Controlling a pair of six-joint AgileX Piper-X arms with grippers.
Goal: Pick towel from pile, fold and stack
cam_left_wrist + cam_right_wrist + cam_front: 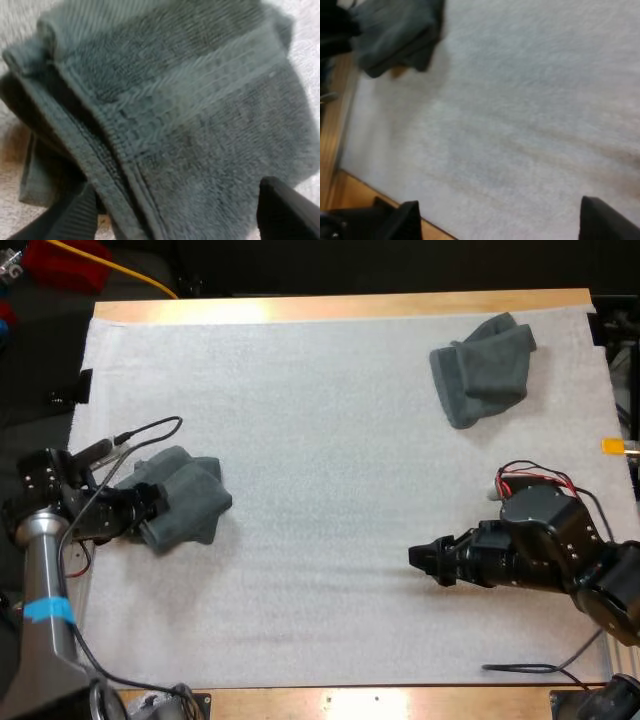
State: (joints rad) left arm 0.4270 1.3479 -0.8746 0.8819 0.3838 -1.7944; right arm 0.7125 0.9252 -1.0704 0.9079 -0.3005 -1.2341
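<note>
High view first: the wooden counter (pixel 340 308) carries a white mat (pixel 330 440), and the mat is the first worry. If the left tool (pixel 152 508) closes too low, it could pinch the mat along with the cloth and drag it.

Next is the bunched towel (pixel 188 500) at the mat's left side. It lies in loose layers, so a bite on one hem may lift a single flap and let the rest unfurl or slide toward the nearby counter edge. The crumpled towel (pixel 482 368) sits well apart at the far right, unlikely to be disturbed.

The left tool is open. Its fingers (pixel 75 220) hover above the bunched towel's left part, with no cloth between them yet. The right tool (pixel 418 558) is also open, hovering over bare mat, well apart from both towels.
</note>
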